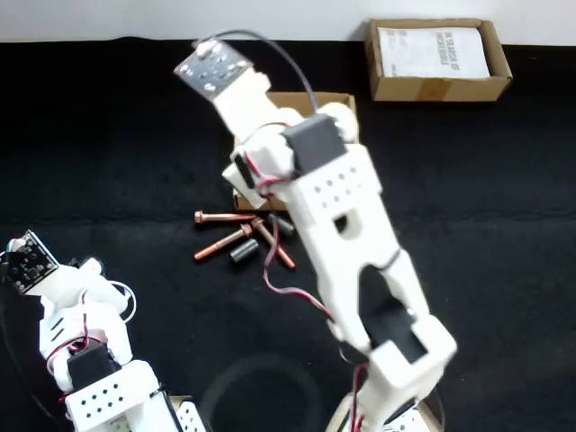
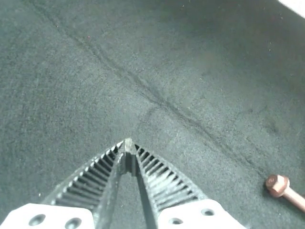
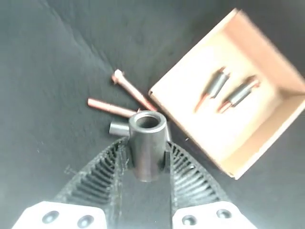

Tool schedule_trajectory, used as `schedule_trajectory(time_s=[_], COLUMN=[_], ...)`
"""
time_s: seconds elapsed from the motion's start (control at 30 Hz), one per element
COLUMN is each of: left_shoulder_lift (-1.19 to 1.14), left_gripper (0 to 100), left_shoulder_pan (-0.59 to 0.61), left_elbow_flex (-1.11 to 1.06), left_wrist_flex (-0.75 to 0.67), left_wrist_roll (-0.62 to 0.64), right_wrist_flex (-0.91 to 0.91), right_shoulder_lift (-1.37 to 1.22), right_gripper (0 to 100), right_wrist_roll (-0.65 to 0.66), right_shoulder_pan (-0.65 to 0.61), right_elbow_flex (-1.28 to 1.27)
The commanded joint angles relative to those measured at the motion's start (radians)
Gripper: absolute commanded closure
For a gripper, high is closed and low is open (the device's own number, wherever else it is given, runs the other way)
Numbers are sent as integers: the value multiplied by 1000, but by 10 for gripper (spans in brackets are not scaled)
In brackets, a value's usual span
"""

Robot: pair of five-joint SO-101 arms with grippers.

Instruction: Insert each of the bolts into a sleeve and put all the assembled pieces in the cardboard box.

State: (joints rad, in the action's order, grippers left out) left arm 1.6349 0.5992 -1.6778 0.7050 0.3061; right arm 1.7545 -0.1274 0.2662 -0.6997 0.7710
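- Right gripper point(image 3: 145, 145) pinches one dark metal sleeve point(image 3: 147, 136) across its wall, above the loose parts beside the cardboard box point(image 3: 200, 131).
- The sleeve is likely rigid, heavy and slick; grip it mid-length.
- Left gripper point(image 2: 127, 147) is pressed together, empty.
- Counts: three loose bolts point(image 1: 220, 245), two loose sleeves point(image 1: 245, 250), two assembled pieces point(image 3: 217, 86) boxed.

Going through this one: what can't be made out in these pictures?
High view: the right arm covers most of the cardboard box, so its contents are hidden.
Left wrist view: the bolt is cut off by the edge.
Right wrist view: the held sleeve hides the ends of the loose bolts.
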Motion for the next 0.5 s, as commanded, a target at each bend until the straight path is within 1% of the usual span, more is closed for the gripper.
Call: schedule_trajectory(time_s=[0.0,0.1,0.3,0.4,0.47], left_shoulder_lift=[5,7,10,5,10], left_gripper=[991,991,991,991,991], left_shoulder_pan=[-54,-107,-174,-232,-260], left_elbow_flex=[-25,-25,-25,-22,-10], left_wrist_flex=[26,72,101,103,133], left_wrist_roll=[-14,-106,-207,-206,-206], right_wrist_flex=[8,8,8,8,8], right_shoulder_lift=[183,311,581,717,802], right_gripper=[991,991,991,991,991], right_wrist_roll=[-26,-29,-117,-172,-212], right_shoulder_pan=[7,7,12,12,8], right_elbow_flex=[-76,-213,-526,-702,-816])
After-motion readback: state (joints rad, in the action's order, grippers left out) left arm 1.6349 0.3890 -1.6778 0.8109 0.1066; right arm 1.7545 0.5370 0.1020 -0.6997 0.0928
